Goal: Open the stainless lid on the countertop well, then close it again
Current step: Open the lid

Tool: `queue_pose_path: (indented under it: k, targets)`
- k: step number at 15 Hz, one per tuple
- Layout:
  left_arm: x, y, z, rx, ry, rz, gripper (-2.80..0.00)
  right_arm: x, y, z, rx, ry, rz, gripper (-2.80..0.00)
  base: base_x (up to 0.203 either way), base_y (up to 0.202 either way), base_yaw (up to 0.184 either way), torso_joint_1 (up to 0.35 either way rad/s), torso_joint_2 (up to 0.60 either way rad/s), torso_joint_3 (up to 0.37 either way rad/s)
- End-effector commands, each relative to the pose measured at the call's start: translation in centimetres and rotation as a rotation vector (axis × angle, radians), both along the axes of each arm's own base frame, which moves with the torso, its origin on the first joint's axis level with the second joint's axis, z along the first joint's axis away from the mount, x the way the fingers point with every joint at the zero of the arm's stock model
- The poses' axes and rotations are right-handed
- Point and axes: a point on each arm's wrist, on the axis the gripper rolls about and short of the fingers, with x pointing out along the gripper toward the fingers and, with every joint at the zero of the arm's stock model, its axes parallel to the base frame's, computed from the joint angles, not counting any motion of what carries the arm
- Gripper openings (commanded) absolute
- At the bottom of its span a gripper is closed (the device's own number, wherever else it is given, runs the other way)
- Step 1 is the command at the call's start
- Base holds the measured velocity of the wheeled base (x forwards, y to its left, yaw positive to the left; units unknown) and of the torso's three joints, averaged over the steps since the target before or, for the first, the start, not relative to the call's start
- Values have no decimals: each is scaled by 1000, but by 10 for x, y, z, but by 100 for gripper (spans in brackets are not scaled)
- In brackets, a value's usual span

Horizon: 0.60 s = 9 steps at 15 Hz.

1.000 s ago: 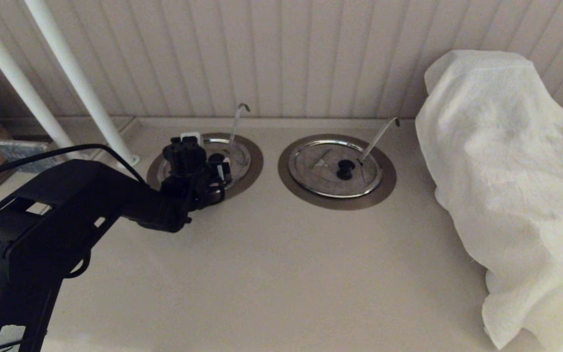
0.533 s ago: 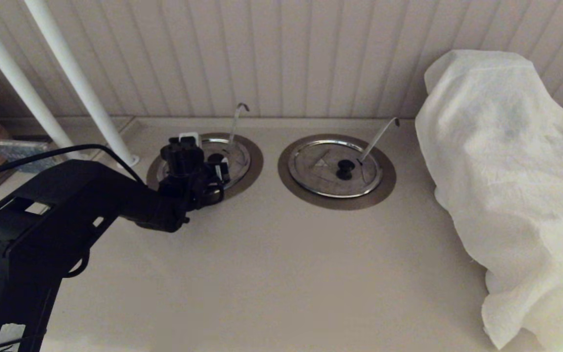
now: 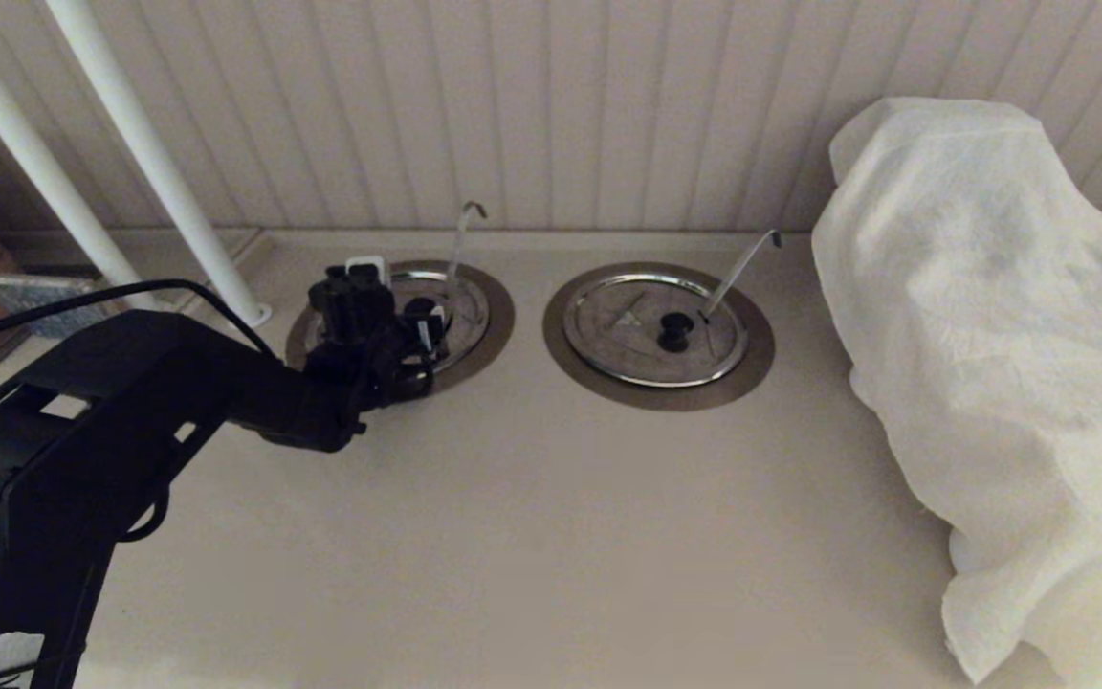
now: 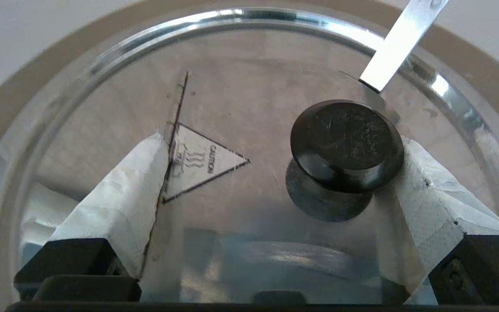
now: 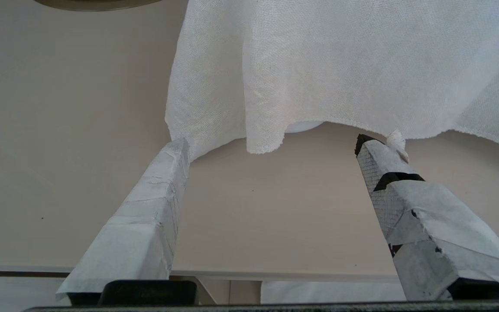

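I have the left gripper [image 4: 282,167] low over the stainless lid [image 4: 241,108], which sits seated flat in the countertop well [image 3: 492,330], the left one of the two on the counter. Its taped fingers [image 4: 124,203] are spread wide and hold nothing; the black knob [image 4: 347,143] lies off-centre between them, right against one finger. To grip well, I think I should shift sideways until the knob is centred, close below its flared cap, then lift straight, minding the ladle stem [image 4: 399,41] just beside it. The right gripper [image 5: 271,182] waits open near the white cloth [image 5: 353,65].
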Motion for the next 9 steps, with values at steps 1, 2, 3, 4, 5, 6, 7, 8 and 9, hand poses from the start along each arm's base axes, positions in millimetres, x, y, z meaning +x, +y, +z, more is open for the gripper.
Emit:
queue_pose_path:
  k: [1, 2, 3, 4, 5, 6, 7, 8, 9]
  targets:
    - [-1, 3, 7, -6, -20, 10, 0, 0, 0, 0, 0, 0, 0, 0, 0, 0, 0, 0, 0, 0]
    - [0, 5, 8, -6, -23, 14, 0, 0, 0, 0, 0, 0, 0, 0, 0, 0, 0, 0, 0, 0]
    - [-1, 6, 12, -8, -30, 15, 0, 0, 0, 0, 0, 0, 0, 0, 0, 0, 0, 0, 0, 0]
    - [-2, 8, 15, -9, -36, 19, 0, 0, 0, 0, 0, 0, 0, 0, 0, 0, 0, 0, 0, 0]
    - [-2, 10, 16, -10, -40, 23, 0, 0, 0, 0, 0, 0, 0, 0, 0, 0, 0, 0, 0, 0]
    - [-3, 14, 22, -12, -50, 29, 0, 0, 0, 0, 0, 0, 0, 0, 0, 0, 0, 0, 0, 0]
    - [-3, 18, 24, -13, -56, 36, 0, 0, 0, 0, 0, 0, 0, 0, 0, 0, 0, 0, 0, 0]
    - [-2, 21, 27, -16, -63, 35, 0, 0, 0, -1, 0, 1, 0, 0, 0, 0, 0, 0, 0, 0]
    - [-2, 25, 30, -17, -69, 38, 0, 0, 0, 0, 0, 0, 0, 0, 0, 0, 0, 0, 0, 0]
